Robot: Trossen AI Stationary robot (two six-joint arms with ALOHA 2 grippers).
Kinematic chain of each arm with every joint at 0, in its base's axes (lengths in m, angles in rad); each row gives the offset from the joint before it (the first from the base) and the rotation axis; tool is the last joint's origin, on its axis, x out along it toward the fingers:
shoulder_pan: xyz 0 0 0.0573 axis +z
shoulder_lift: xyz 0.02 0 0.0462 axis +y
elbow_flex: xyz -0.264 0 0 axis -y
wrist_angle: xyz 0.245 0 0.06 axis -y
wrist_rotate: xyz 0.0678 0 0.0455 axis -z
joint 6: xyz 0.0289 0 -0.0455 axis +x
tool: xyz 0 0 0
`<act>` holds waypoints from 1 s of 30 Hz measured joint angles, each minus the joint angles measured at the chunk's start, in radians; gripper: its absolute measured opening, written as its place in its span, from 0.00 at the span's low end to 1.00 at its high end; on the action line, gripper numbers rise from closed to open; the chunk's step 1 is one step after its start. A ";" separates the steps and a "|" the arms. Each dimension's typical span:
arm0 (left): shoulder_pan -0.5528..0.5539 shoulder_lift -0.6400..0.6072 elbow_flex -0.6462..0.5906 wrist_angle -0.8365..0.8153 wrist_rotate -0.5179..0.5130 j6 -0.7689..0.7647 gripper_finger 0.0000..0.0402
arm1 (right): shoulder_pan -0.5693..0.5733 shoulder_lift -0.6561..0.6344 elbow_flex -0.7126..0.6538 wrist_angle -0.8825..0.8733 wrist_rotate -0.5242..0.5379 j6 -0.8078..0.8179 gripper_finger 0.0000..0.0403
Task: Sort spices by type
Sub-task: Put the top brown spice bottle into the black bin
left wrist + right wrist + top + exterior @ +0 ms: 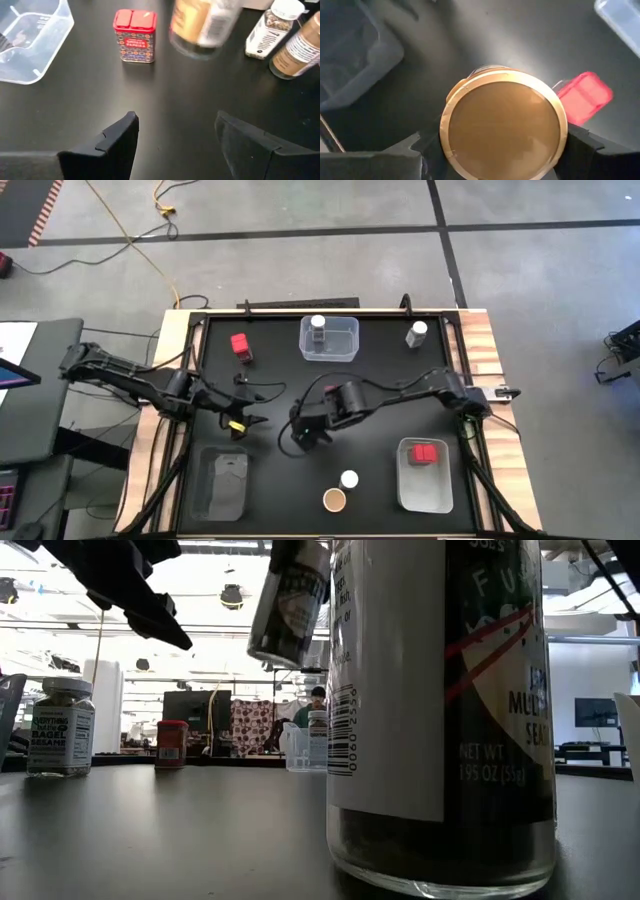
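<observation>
We observe the right gripper point(495, 165) jaws clamped on a tan-lidded jar point(503, 131) above the desk point(280, 395); left gripper point(177, 145) jaws open, empty.

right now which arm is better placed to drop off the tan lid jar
Right. The right tool is already shut on the tan-lidded jar, lifted off the table near its middle. The left tool hangs open and empty, holding nothing. Which bin it goes to isn't clear.

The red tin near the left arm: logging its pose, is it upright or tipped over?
Upright. The red tin stands on its base on the black table, lid on top, label readable.
</observation>
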 joint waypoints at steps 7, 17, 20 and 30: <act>-0.025 0.001 0.000 0.000 -0.006 0.000 0.63 | 0.036 0.103 0.003 -0.014 -0.063 0.052 0.72; -0.049 0.001 0.000 0.005 -0.027 0.009 0.63 | 0.037 0.166 0.004 -0.079 -0.108 0.101 0.74; -0.049 0.001 0.000 0.005 -0.029 0.009 0.63 | 0.035 0.170 0.004 -0.074 -0.108 0.098 0.83; -0.049 0.001 0.000 0.006 -0.030 0.008 0.63 | 0.030 0.183 0.005 -0.057 -0.109 0.103 0.93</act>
